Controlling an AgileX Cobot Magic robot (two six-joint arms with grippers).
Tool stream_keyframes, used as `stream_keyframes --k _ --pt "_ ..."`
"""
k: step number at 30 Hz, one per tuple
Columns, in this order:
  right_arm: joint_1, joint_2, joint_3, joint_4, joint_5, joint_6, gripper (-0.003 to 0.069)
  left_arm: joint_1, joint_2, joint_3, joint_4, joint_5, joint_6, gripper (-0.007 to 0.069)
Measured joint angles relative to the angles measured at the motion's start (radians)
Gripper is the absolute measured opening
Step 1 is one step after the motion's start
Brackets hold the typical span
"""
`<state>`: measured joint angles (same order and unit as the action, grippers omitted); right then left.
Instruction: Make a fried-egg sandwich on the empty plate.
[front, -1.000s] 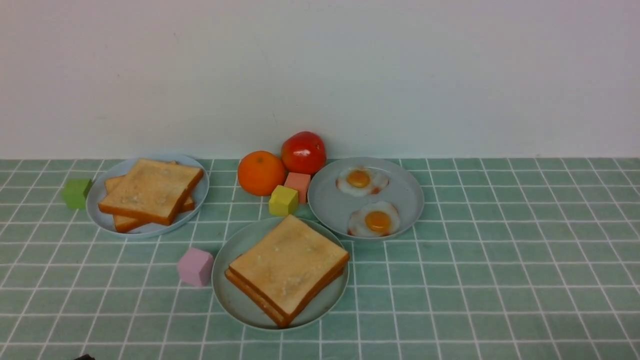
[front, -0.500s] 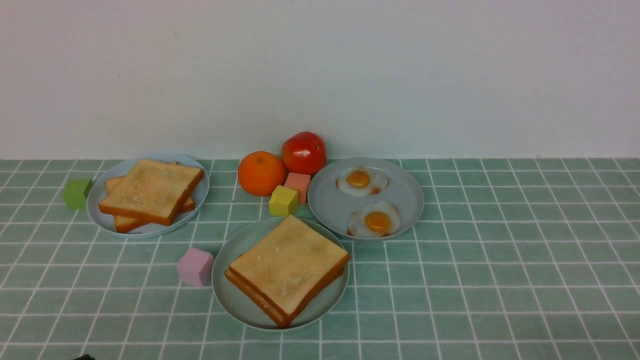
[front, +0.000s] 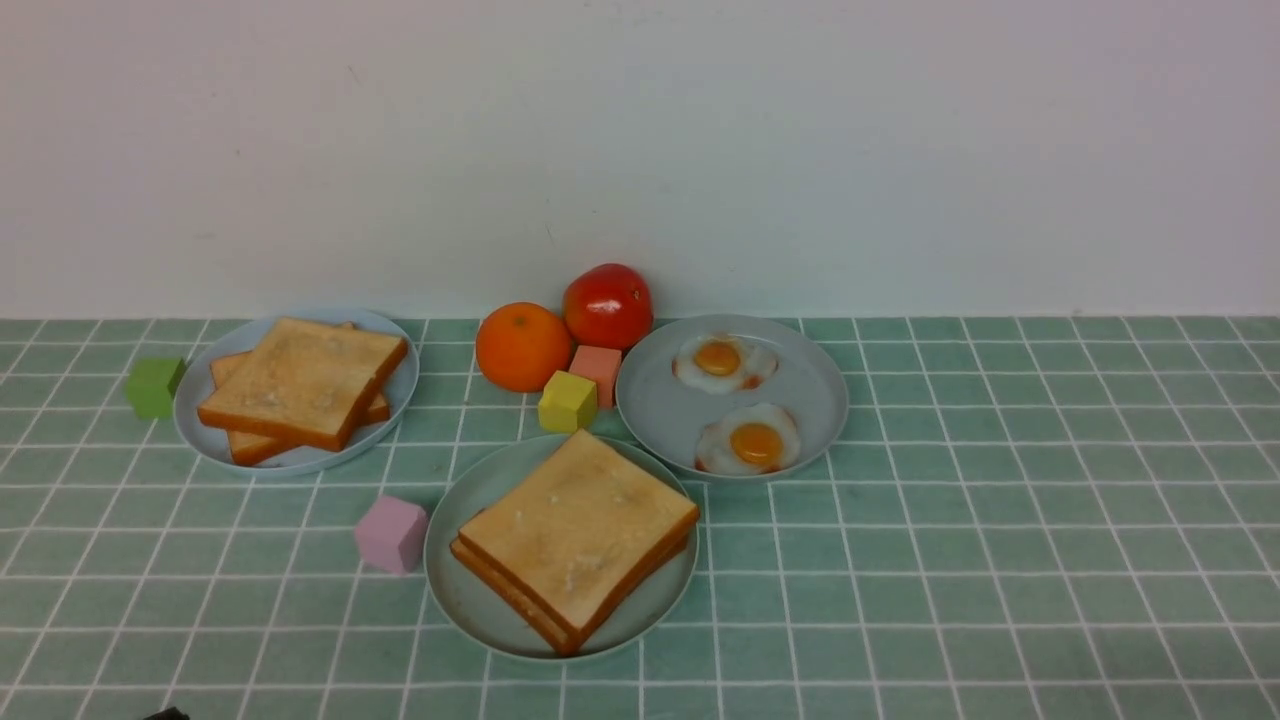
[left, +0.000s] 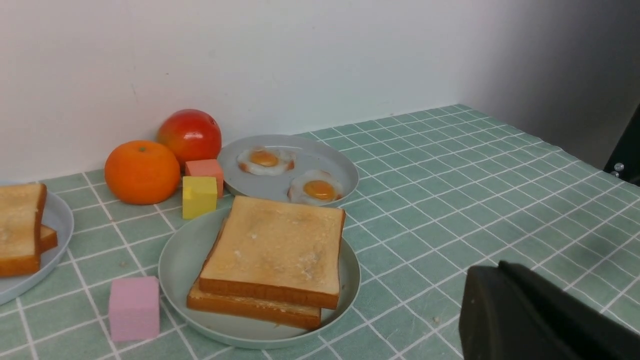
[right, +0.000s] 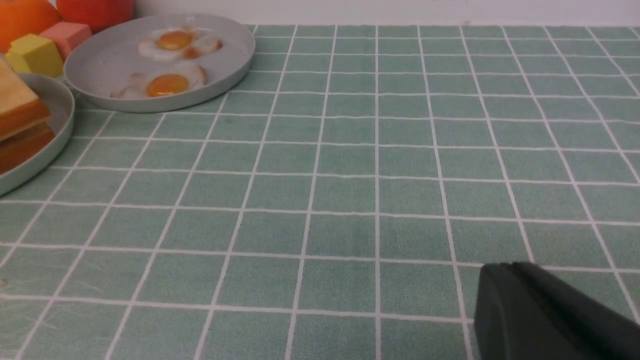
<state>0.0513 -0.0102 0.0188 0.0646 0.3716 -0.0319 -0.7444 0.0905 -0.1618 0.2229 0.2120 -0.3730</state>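
We see only a dark corner of our left gripper (left: 545, 315) and of our right gripper (right: 550, 315) in the wrist views, so we cannot tell how either stands; neither touches anything. The sandwich (front: 575, 535), two toast slices stacked, lies on the mint plate (front: 470, 600) near the centre; no egg shows between them. Just behind it to the right, two fried eggs (front: 748, 440) lie on a grey plate (front: 660, 410). Far left, more toast (front: 300, 385).

front: facing wall | wrists: low, near cloth | shared: egg plate (front: 655, 420)
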Motion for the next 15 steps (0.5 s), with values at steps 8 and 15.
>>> stream_keyframes --k 8,15 --pt "0.000 0.000 -0.001 0.000 0.004 -0.001 -0.0006 0.000 0.000 0.000 0.000 0.000 0.000 0.0018" --pt "0.000 0.000 -0.001 0.000 0.004 -0.003 -0.0001 0.006 -0.001 0.004 0.011 -0.014 0.005 0.0020"
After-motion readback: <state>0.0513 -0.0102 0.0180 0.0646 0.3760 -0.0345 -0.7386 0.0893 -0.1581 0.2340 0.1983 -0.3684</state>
